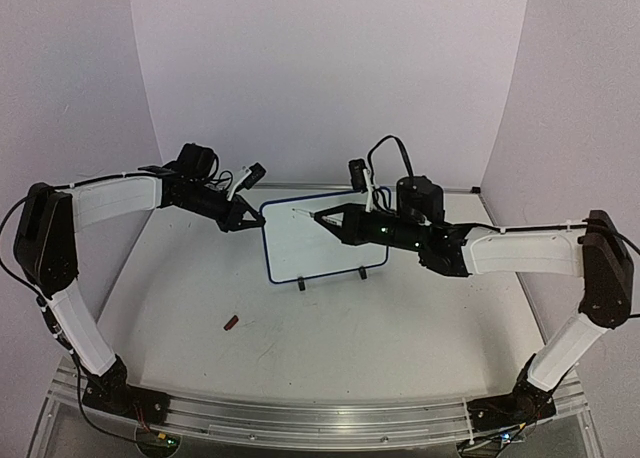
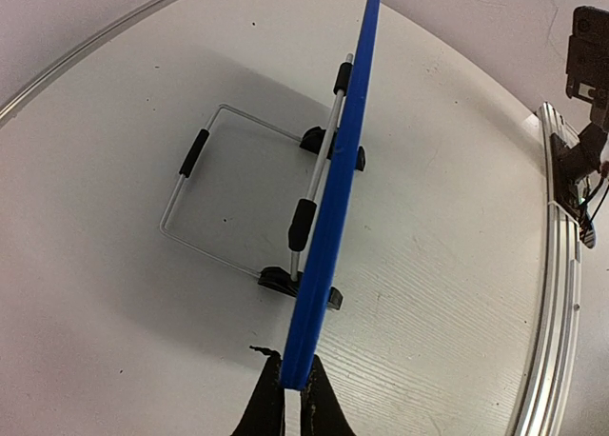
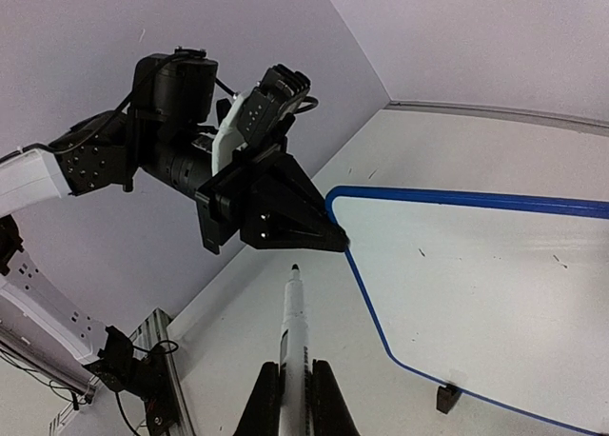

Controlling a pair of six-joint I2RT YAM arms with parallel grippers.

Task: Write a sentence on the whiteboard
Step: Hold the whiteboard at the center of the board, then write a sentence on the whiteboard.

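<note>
The whiteboard [image 1: 320, 246] stands upright on two small black feet mid-table; its frame is blue. My left gripper [image 1: 249, 221] is shut on its left edge; the left wrist view shows the blue edge [image 2: 338, 169] pinched between the jaws of that gripper [image 2: 293, 395]. My right gripper [image 1: 322, 218] is shut on a white marker [image 3: 295, 317] with its dark tip bare. The tip sits just off the board's upper left corner, close to the left gripper [image 3: 324, 236]. The board face [image 3: 495, 284] shows only a few tiny specks; no sentence is visible.
A small red-brown piece [image 1: 231, 324] lies on the table in front of the board, to its left. A wire stand [image 2: 219, 184] props the board from behind. A metal rail [image 1: 300, 418] runs along the near edge. Walls close the back and sides.
</note>
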